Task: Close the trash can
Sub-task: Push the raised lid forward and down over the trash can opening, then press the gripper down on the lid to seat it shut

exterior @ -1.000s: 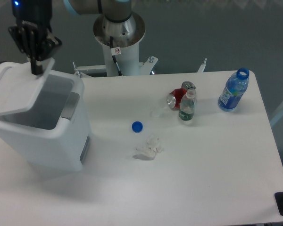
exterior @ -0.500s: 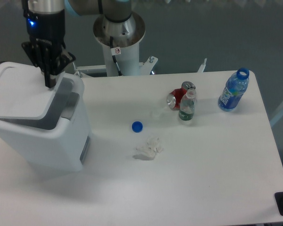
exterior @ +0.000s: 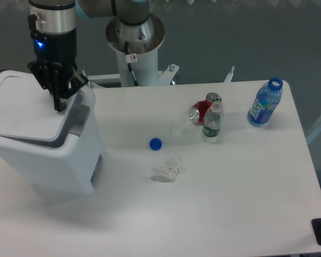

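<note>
— Claw (exterior: pixel 59 105) first: where is it, and how do its fingers stand?

— It points down at a slant at the back right edge of the lid (exterior: pixel 21 110), its dark fingers drawn together into one narrow tip that meets the lid. Nothing is gripped between them.

— And the bin (exterior: pixel 48 144)?

— It stands at the left end of the worktop (exterior: pixel 230 187), tilted in view, its white lid lying nearly flat with a thin dark gap along the near edge. The grey latch (exterior: pixel 78 120) shows just right of the claw.

— What else lies around?

— A blue cap (exterior: pixel 155 143) near the middle, a crumpled tissue (exterior: pixel 168 168) just in front of it. Farther right, a red can (exterior: pixel 201 111) on its side beside a small green bottle (exterior: pixel 212 122), and a blue bottle (exterior: pixel 265 103), capped, near the far right edge.
</note>
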